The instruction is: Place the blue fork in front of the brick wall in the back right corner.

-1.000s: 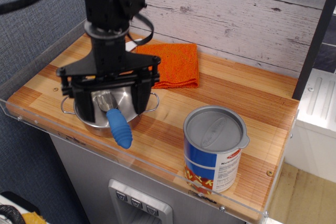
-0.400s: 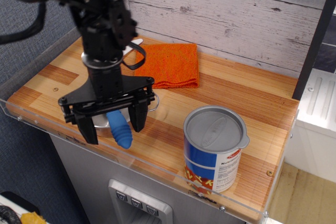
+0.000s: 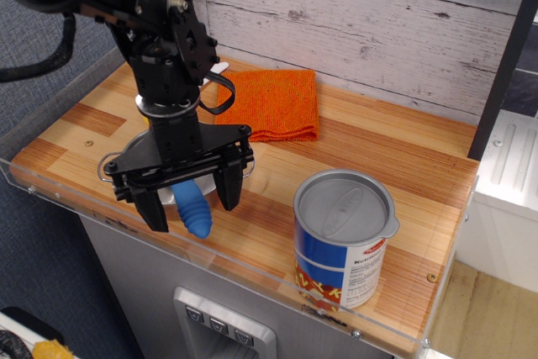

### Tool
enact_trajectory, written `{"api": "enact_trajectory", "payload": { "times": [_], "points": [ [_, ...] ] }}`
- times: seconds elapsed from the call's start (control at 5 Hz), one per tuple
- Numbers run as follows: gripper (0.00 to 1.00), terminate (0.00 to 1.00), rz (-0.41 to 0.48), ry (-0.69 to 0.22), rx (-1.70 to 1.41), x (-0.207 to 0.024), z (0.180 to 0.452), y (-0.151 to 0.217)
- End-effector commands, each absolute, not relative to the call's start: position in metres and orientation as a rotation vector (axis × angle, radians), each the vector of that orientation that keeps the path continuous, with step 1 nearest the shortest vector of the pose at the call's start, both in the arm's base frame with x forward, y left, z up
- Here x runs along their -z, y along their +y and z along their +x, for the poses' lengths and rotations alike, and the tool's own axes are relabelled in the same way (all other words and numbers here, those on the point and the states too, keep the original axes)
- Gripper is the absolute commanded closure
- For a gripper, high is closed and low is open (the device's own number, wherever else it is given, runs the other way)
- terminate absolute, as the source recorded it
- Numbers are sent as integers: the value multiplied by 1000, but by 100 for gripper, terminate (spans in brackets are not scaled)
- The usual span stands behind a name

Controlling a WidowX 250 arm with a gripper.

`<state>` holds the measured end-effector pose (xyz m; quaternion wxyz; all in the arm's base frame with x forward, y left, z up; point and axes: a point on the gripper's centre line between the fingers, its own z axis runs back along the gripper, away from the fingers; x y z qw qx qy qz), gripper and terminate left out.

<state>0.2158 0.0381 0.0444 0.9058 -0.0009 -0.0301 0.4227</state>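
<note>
Whitewashed grey planks with dark seams form the brick wall (image 3: 378, 31) along the far side, meeting a blue-grey textured wall (image 3: 50, 65) on the left; below them the striped wooden counter (image 3: 378, 157) runs out to a clear acrylic rim (image 3: 252, 279) at its front edge and left end, with a dark upright post (image 3: 504, 65) rising at its right end; the broadest bare stretch of wood lies along the foot of the planks to the right of the cloth, reaching to the back right corner; the black robot arm (image 3: 160, 31) comes down from the upper left over the front left part of the counter; its gripper (image 3: 192, 205) hangs with both black fingers (image 3: 229, 189) spread apart, one either side of the blue handle, and whether they touch it cannot be told; an orange cloth (image 3: 273, 102) lies flat against the back, just behind the arm; a blue-labelled can (image 3: 343, 237) with a grey lid stands upright near the front edge, right of the gripper and apart from it; a small steel pot (image 3: 126, 166) sits mostly hidden under the gripper; the blue fork (image 3: 193, 208) leans out of it, handle tilted down toward the front rim, tines hidden.
</note>
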Motion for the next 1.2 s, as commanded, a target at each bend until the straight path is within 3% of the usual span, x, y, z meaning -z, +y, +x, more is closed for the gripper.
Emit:
{"api": "enact_trajectory", "payload": {
  "times": [0.0,0.2,0.4,1.0],
  "points": [
    [0,0,17,-44,-855,-39,224,31],
    [0,0,26,-52,-848,-40,225,30],
    [100,0,43,-52,-854,-42,225,31],
    [100,0,50,-105,-838,-67,228,28]
  ]
}}
